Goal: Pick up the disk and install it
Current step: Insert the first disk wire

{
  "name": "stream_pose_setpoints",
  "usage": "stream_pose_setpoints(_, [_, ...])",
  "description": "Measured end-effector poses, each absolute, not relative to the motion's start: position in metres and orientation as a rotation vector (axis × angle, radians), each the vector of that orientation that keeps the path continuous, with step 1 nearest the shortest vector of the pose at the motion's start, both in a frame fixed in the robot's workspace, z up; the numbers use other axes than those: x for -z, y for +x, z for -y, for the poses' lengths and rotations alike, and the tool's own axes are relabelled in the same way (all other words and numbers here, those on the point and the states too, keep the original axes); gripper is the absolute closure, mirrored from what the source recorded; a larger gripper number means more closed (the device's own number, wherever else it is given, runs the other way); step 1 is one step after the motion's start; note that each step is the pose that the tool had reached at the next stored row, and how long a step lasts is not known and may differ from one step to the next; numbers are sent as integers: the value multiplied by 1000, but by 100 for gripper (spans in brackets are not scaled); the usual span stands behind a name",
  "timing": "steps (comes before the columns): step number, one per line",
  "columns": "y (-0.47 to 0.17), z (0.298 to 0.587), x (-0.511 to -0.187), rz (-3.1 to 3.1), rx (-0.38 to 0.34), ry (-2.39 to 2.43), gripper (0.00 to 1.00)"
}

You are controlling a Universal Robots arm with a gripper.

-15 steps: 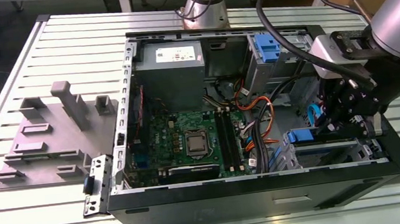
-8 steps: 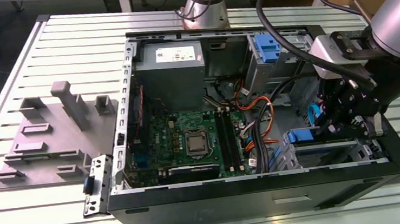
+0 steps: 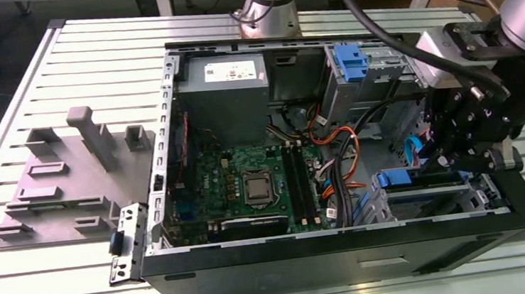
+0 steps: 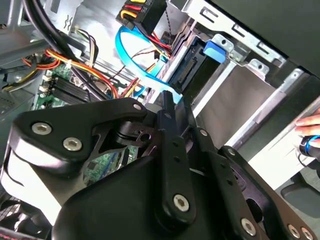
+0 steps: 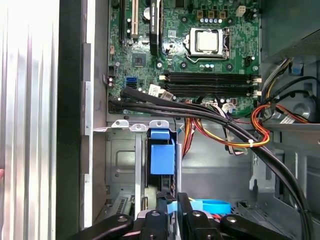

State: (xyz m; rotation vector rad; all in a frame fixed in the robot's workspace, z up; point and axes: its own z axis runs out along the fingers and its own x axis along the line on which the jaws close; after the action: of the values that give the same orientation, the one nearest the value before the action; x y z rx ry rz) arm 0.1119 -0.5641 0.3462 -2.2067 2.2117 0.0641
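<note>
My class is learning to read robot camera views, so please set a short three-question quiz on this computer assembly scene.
1. Multiple choice: where is the gripper? A) over the grey fixture on the table; B) inside the computer case, at the drive bay; C) above the power supply.
2. True or false: the disk's blue carrier sits in the drive bay.
3. Fill in: the flat cable looping near the bay is ___ in colour.
Key: 1 B; 2 true; 3 blue.
</note>
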Motion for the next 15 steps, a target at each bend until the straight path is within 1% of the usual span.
stream_pose_setpoints(9, [112, 564, -365, -2212, -64, -2207, 77])
stream_pose_setpoints(15, [114, 564, -366, -2210, -67, -2206, 77])
